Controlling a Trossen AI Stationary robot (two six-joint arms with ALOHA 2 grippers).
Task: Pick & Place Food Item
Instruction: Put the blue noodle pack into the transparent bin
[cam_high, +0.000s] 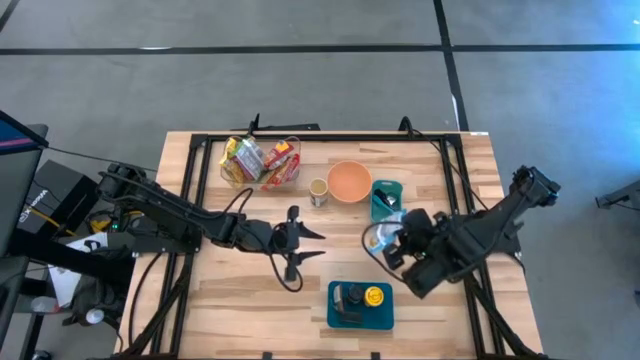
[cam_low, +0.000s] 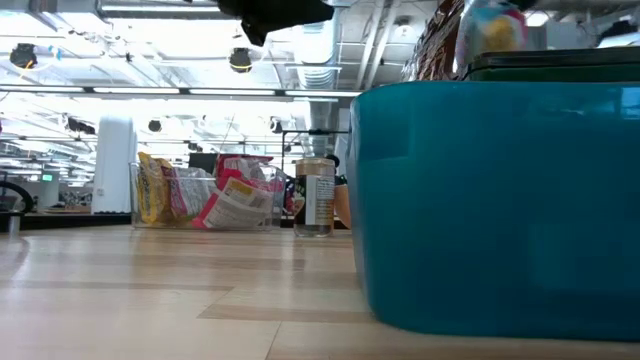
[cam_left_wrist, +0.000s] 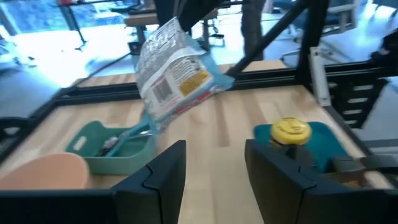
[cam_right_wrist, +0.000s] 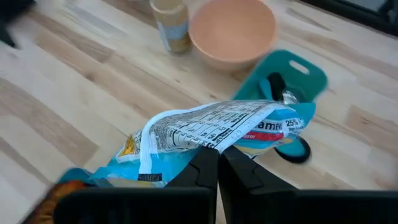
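Right wrist view: the snack bag (cam_right_wrist: 217, 134) hangs pinched in my right end effector (cam_right_wrist: 217, 163), above the counter's (cam_high: 240, 290) right middle. Carry step; next I'd lower it into the teal bin (cam_high: 360, 318). Left end effector (cam_high: 312, 245) waits part-open, empty.

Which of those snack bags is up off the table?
The blue and white snack bag, pinched in the right pincer above the wood. The yellow and red bags sit in the clear bin.

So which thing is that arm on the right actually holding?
Find the peach bowl on the wooden table; beside it sits a small teal tray. Just past that, the right gripper pinches a crinkly blue-and-white snack bag, the only packet lifted off the table.
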